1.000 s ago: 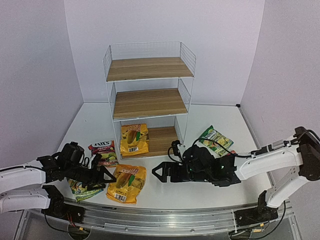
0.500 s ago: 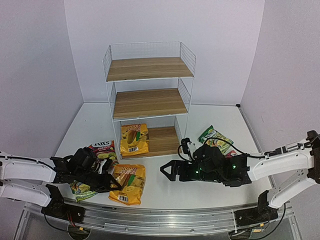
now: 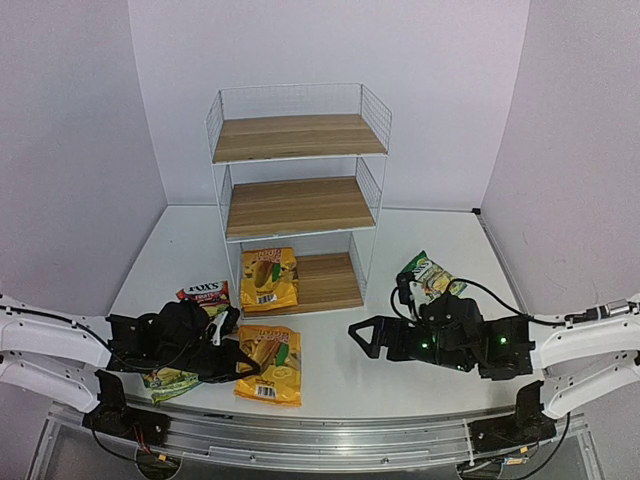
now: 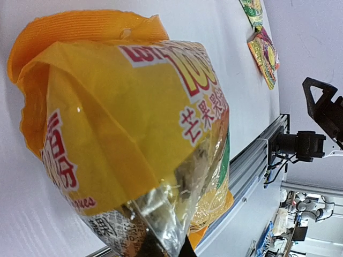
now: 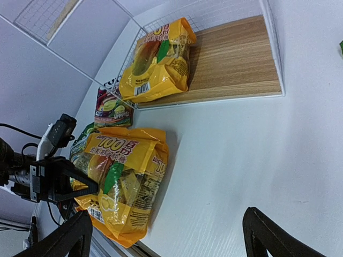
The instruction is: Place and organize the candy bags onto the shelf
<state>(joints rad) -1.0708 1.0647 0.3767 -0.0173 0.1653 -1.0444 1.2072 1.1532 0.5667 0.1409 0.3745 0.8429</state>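
**A:** What should the left arm get right here?

**B:** I judge it is taking up the yellow bag (image 3: 270, 365). The film is glossy and loose, so it wants a deep pinch on the bag's edge and a straight lift before any swing toward the shelf (image 3: 300, 205). If the bag drags, it may fold or slip out.

**A:** Does the left gripper (image 3: 238, 360) have hold of it?

**B:** Yes. It is at the bag's left edge and touching it, and in the left wrist view the dark fingertips show against the film at the bottom of the frame.

**A:** Where does the bag lie?

**B:** On the table (image 3: 180, 250), close to the near edge and a little left of the middle. The shelf stands beyond it, toward the far edge.

**A:** And where should it go?

**B:** I would put it beside the second yellow bag (image 3: 268, 280), which leans on the left of the bottom board. It would have to go in low, under the middle board, and clear of the wire sides.

**A:** What about the right gripper (image 3: 365, 335)?

**B:** It is wide open and holds nothing. It hovers right of the middle near the near edge, pointing at the bag but apart from it.
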